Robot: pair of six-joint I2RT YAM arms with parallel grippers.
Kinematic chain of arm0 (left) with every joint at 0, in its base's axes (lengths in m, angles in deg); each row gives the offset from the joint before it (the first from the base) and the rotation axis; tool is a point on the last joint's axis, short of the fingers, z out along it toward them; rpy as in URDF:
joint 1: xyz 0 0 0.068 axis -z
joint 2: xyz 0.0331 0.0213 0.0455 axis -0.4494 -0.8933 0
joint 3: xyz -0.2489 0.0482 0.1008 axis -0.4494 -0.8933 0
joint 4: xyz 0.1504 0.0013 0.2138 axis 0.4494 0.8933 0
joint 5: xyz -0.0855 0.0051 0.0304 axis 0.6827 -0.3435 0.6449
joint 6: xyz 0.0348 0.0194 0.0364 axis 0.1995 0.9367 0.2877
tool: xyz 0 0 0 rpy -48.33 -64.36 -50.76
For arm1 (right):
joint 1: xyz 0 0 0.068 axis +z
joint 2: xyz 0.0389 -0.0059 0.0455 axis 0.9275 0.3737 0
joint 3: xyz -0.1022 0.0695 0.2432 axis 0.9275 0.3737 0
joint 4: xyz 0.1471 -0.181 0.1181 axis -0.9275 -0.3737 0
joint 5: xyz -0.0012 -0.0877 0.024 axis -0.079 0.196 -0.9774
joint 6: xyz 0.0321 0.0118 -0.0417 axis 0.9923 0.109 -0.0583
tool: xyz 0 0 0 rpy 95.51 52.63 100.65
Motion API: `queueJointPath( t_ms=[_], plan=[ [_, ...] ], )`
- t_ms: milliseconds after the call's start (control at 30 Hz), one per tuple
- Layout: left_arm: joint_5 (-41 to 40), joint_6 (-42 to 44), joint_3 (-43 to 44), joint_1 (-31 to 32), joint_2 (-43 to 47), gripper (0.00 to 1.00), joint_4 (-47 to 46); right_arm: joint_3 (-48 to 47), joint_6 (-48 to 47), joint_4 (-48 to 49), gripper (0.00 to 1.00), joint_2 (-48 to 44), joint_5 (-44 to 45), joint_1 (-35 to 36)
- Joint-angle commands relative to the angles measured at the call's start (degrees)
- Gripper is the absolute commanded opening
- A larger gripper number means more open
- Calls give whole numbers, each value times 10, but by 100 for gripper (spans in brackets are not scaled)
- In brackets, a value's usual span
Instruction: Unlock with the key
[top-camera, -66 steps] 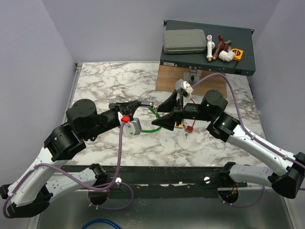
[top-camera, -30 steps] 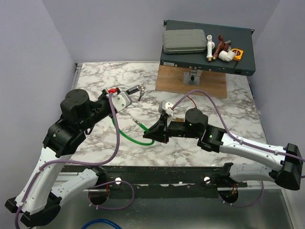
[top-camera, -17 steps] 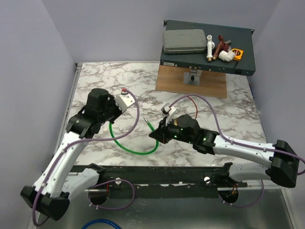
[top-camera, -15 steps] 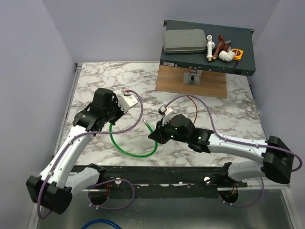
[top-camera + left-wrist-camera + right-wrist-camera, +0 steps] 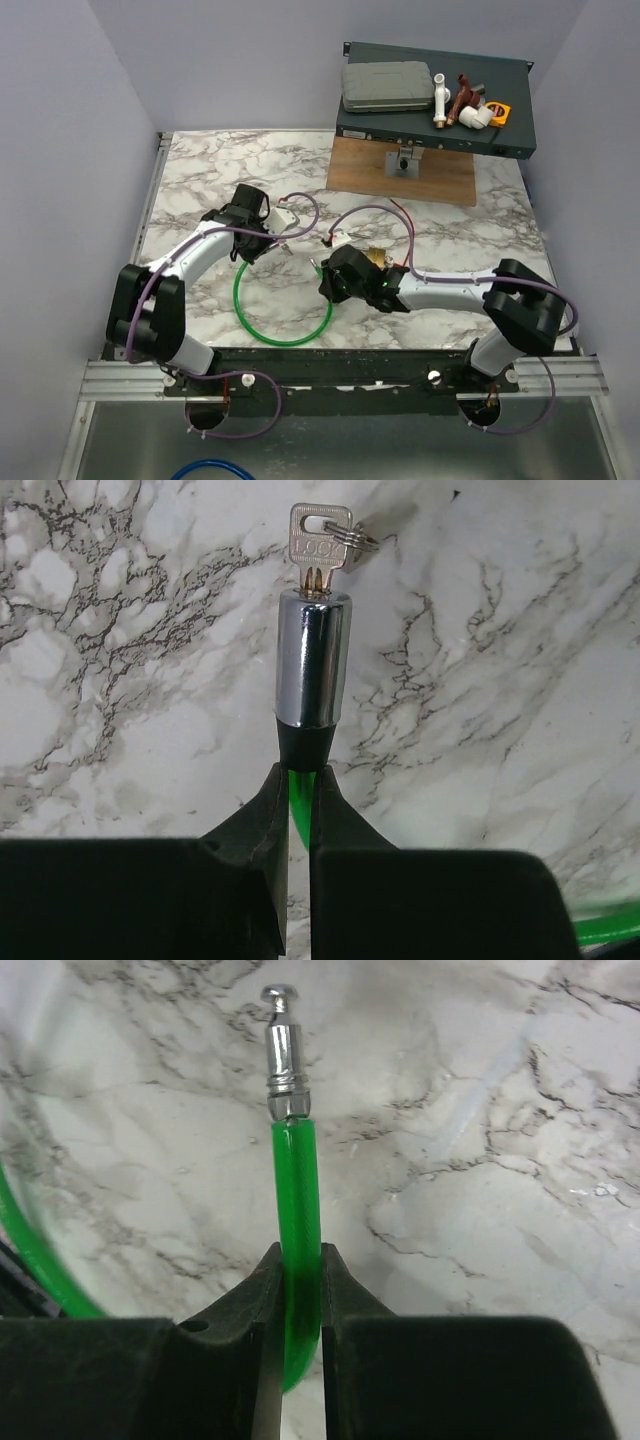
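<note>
Left end effector (image 5: 299, 780) + right end effector (image 5: 298, 1260): both pinch 1 green cable (image 5: 297, 1190) | 1 key (image 5: 320, 535) in barrel (image 5: 313, 655)

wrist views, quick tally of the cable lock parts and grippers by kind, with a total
green cable: 1
chrome lock barrel: 1
key: 1
metal end pin: 1
grippers: 2, left gripper and right gripper
total: 6

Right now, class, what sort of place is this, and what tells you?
Probably a robotics lab bench: left arm and right arm bolted at a marble-patterned table, and a rack unit holding a grey case and pipe fittings.
</note>
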Motion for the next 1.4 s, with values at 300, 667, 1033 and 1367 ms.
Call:
queueJointPath(
  t_ms=[300, 667, 1033, 1367],
  plan=[
    [4, -42, 81, -31, -90, 71, -52, 16, 2, 34, 46, 65, 86, -49],
    [194, -135, 100, -161, 95, 98, 15, 58, -10, 16, 100, -139, 198, -107],
    [246, -208, -182, -310, 251, 98, -319, 313, -159, 396, 100, -314, 573, -287],
    [228, -270, -319, -315, 250, 99, -582, 355, -60, 467, 100, -221, 487, -457]
  ],
)
